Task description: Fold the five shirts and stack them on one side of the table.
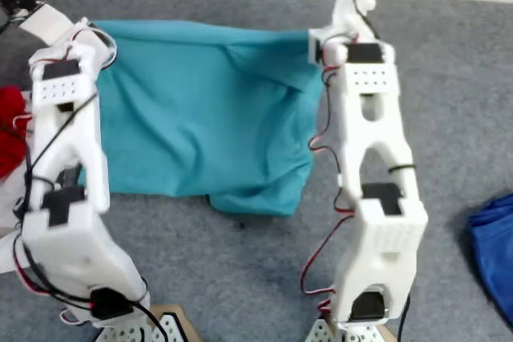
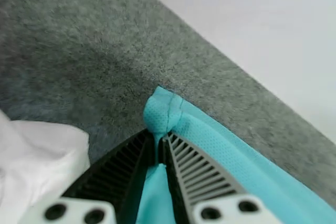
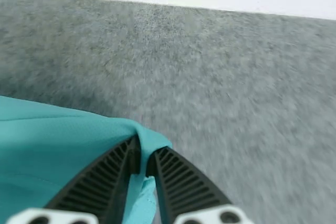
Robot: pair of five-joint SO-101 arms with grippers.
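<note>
A teal shirt (image 1: 200, 110) hangs stretched between the two arms over the grey carpeted table, its lower edge sagging and bunched near the middle. My left gripper (image 2: 159, 142) is shut on one upper corner of the teal shirt (image 2: 168, 111), at the far left in the high view. On the other upper corner of the teal shirt (image 3: 63, 140) my right gripper (image 3: 142, 158) is shut, at the far side near the wall. Both corners poke out past the black ridged fingers (image 3: 173, 174).
A red garment (image 1: 10, 130) lies at the left edge and a white cloth (image 2: 37, 150) beside it. A blue shirt (image 1: 493, 246) sits at the right edge. The grey carpet (image 1: 449, 102) ends at a white wall (image 2: 273, 24) at the back.
</note>
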